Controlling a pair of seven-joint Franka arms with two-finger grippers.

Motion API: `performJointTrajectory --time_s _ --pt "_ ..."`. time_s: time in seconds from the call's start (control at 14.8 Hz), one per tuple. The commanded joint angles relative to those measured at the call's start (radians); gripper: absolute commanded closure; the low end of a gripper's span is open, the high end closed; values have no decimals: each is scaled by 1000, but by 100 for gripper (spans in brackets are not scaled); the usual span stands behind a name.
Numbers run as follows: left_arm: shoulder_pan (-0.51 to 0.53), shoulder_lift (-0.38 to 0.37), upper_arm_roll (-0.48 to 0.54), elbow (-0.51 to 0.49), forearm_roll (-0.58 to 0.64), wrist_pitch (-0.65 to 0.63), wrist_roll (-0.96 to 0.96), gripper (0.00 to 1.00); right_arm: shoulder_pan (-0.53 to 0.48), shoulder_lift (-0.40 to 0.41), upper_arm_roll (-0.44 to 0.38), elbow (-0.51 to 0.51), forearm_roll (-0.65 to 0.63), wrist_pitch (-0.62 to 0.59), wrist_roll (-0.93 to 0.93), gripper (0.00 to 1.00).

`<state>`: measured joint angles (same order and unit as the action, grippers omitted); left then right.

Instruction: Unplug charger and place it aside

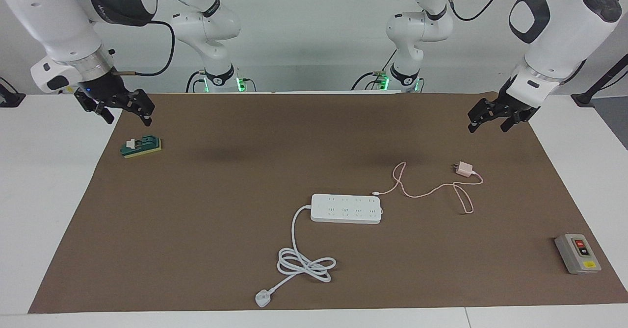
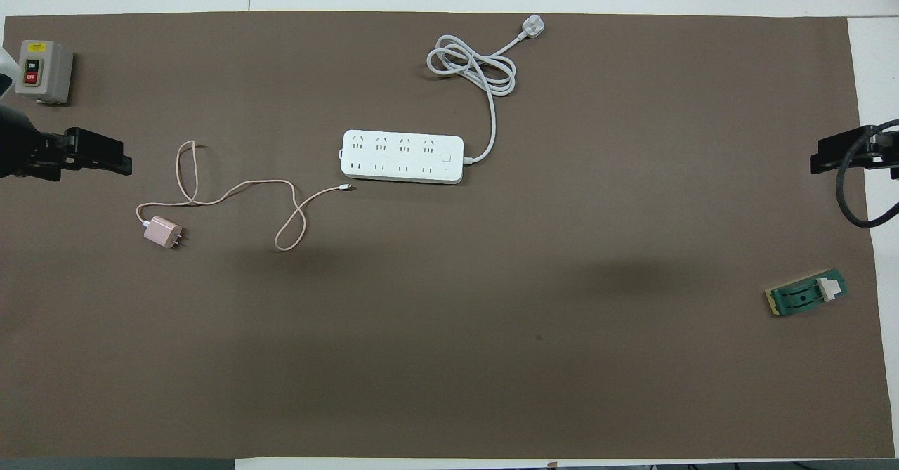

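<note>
the charger [image 1: 464,169] lies unplugged beside the power strip [image 1: 346,208], toward the left arm's end.

Pink charger [image 2: 163,232] lying unplugged on the brown mat [image 2: 449,357], its thin cable [image 2: 239,190] looping toward the white power strip [image 2: 402,156], grey switch box [image 2: 43,71] farther out, green block [image 2: 806,294] toward the right arm's end, left gripper [image 2: 105,157] near the charger, right gripper [image 2: 832,154] at the mat's edge.

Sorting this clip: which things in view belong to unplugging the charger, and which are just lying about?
Job:
- charger, already out of the strip, lying toward the left arm's end
- strip

Lying about:
- button box
- green part
</note>
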<state>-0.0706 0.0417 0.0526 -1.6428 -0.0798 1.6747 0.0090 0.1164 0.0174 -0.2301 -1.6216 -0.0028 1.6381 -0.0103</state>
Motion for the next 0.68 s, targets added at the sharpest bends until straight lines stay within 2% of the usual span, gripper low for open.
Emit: performJointTrajectory --time_s 0.0,0.61 --pt "0 12 -2 23 2 -7 -7 0 2 -17 -3 -12 -2 -11 -22 0" --pt "3 10 -5 17 12 14 -3 0 2 -16 -3 -12 -2 -11 -22 0"
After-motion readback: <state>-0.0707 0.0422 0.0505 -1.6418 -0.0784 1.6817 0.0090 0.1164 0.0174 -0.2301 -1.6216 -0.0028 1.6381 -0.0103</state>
